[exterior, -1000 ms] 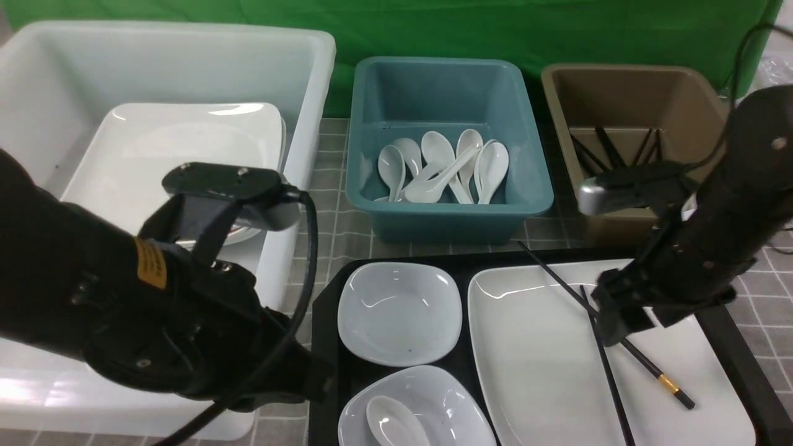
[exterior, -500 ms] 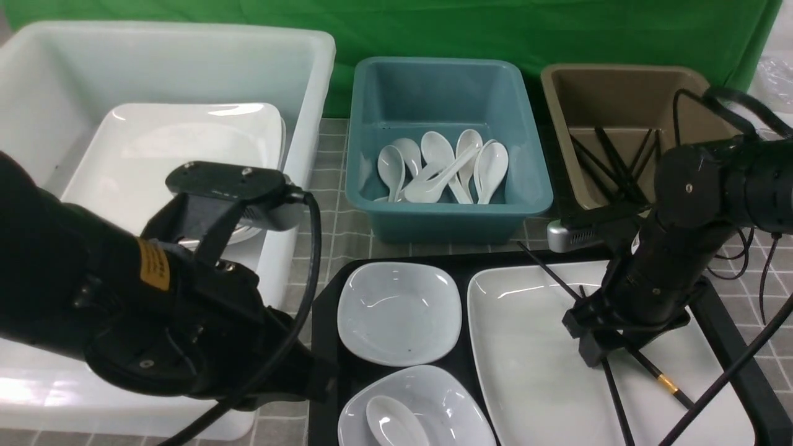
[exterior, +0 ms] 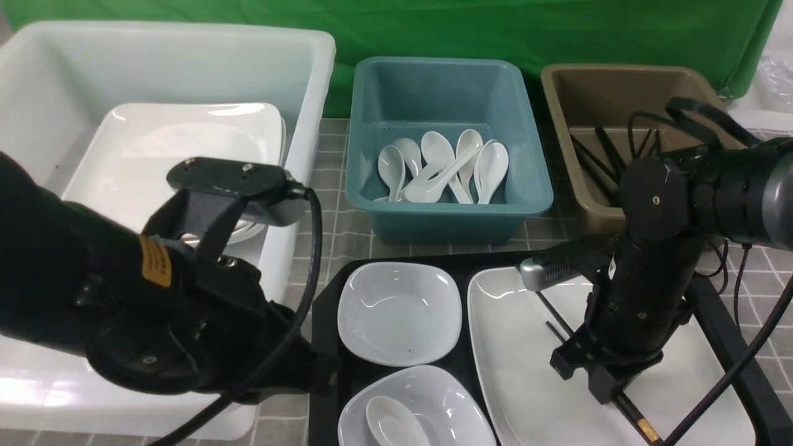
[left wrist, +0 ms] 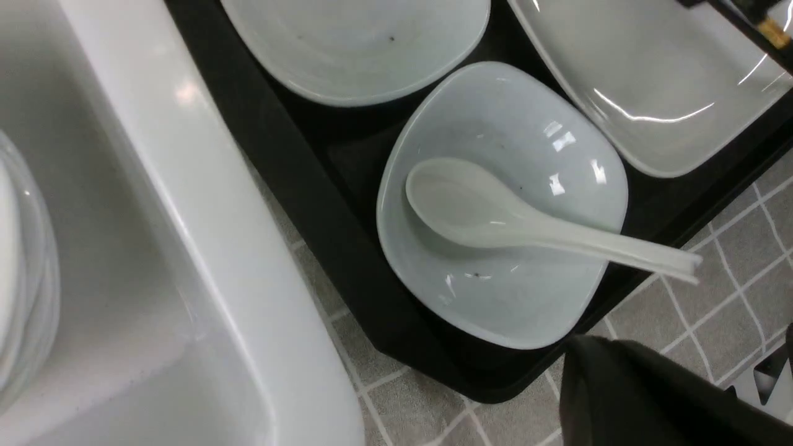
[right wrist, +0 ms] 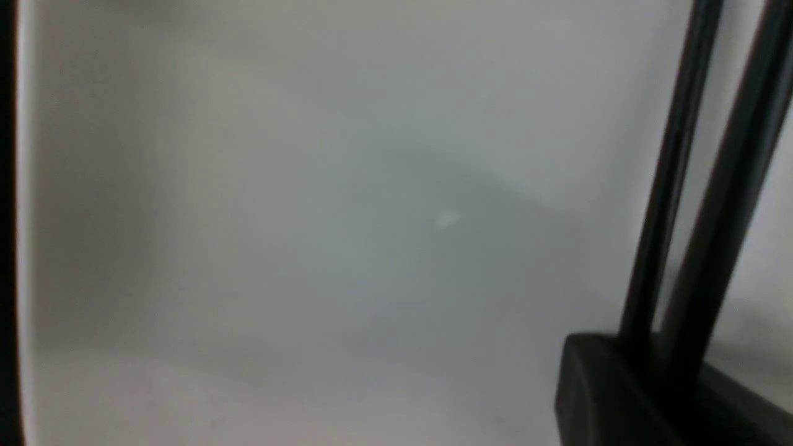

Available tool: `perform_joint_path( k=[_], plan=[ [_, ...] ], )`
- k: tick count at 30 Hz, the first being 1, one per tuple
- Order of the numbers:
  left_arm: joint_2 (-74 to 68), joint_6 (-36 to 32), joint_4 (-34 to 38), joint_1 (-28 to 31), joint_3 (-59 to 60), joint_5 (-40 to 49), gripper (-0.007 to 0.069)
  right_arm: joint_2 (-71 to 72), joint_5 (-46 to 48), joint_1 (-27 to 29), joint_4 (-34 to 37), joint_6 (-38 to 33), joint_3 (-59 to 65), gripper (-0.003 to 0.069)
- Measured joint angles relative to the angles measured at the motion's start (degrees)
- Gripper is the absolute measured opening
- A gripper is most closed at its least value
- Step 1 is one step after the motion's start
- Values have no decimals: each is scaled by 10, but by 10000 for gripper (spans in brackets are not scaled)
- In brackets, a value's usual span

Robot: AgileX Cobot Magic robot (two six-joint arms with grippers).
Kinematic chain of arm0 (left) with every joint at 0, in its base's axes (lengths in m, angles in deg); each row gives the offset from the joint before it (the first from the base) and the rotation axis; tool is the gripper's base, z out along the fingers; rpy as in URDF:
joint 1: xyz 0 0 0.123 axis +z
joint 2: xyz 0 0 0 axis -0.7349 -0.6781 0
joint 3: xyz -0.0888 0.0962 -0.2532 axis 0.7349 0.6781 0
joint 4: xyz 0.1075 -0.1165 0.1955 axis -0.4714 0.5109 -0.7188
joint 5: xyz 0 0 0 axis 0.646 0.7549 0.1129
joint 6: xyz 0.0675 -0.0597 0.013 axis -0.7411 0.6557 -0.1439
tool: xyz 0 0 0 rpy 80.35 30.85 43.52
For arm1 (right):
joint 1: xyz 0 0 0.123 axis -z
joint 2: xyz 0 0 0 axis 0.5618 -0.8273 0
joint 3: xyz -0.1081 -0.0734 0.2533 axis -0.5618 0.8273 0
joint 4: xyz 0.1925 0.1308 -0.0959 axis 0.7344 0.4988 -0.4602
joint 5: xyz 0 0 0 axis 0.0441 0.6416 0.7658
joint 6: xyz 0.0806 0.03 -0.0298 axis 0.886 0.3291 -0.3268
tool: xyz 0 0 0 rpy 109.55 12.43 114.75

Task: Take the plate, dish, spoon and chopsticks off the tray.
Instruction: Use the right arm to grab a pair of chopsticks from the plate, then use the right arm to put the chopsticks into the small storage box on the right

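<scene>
The black tray (exterior: 325, 322) carries two small greyish-white dishes, the far dish (exterior: 399, 313) and the near dish (exterior: 433, 396), beside the large white plate (exterior: 526, 378). A white spoon (exterior: 393, 424) lies in the near dish (left wrist: 545, 136), its handle reaching past the rim. My right gripper (exterior: 604, 387) points down onto the plate (right wrist: 310, 217), shut on the two black chopsticks (right wrist: 731, 186), which lie side by side; a gold band (exterior: 647, 427) shows below it. My left gripper (left wrist: 582, 353) hovers shut and empty off the tray's near left corner (left wrist: 396, 347).
A big white tub (exterior: 62, 68) at the left holds stacked white plates. A blue tub (exterior: 433, 93) behind the tray holds several white spoons. A brown tub (exterior: 619, 93) at the back right holds black chopsticks. Grey tiled tabletop (exterior: 322, 186) lies between them.
My right gripper came down and toward the near side of the plate, and its jaws closed on the chopsticks, which were crossed before and now lie together. The left arm barely moved.
</scene>
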Motion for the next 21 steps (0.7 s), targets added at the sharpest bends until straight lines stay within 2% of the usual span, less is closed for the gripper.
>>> perform_joint_path(
  k=[7, 13, 21],
  plan=[
    [0, -17, 0, 0, 0, -110, 4, 115, 26, -3, 13, -17, 0, 69],
    [-2, -31, 1, 0, -4, -237, 4, 176, 48, 22, 16, -34, -46, 69],
    [-75, -35, -2, 0, -104, -271, 4, 144, 40, 85, 23, -45, -188, 69]
  ],
)
